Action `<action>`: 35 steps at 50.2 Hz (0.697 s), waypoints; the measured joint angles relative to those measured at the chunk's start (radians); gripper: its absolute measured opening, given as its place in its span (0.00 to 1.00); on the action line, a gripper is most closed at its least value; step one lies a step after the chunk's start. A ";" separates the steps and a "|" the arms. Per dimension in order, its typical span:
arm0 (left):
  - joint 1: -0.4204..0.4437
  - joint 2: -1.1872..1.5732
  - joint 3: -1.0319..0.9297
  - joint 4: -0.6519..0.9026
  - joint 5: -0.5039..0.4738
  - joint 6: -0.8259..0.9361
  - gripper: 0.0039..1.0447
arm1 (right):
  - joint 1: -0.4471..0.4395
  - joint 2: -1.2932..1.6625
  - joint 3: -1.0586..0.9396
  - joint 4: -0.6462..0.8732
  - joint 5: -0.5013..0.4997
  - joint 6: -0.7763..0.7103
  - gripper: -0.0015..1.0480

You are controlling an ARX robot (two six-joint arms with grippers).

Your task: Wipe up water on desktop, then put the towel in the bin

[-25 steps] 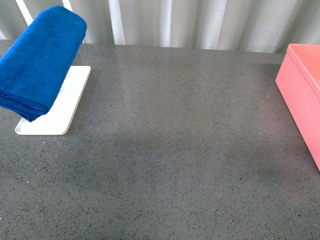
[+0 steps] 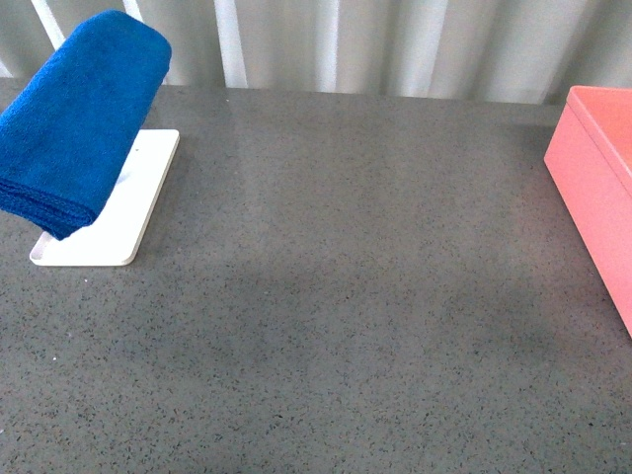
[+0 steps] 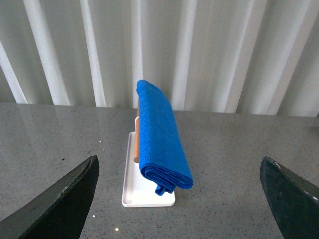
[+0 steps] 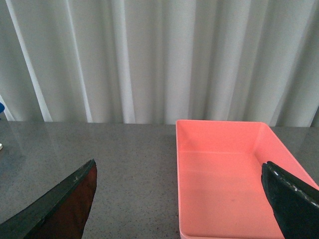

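Note:
The blue towel hangs folded over a wooden rod on a flat white tray at the far left of the dark grey desktop. In the left wrist view the towel hangs ahead of my left gripper, which is open and empty, well short of it. The pink bin stands at the right edge. In the right wrist view the bin is empty, and my right gripper is open and empty above its near rim. Neither gripper shows in the front view. I see no water.
White curtains hang behind the far edge of the desktop. A wooden rod of the tray shows beside the towel in the left wrist view.

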 joint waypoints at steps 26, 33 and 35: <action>0.000 0.000 0.000 0.000 0.000 0.000 0.94 | 0.000 0.000 0.000 0.000 0.000 0.000 0.93; 0.000 0.000 0.000 0.000 0.000 0.000 0.94 | 0.000 0.000 0.000 0.000 0.000 0.000 0.93; 0.000 0.000 0.000 0.000 0.000 0.000 0.94 | 0.000 0.000 0.000 0.000 0.000 0.000 0.93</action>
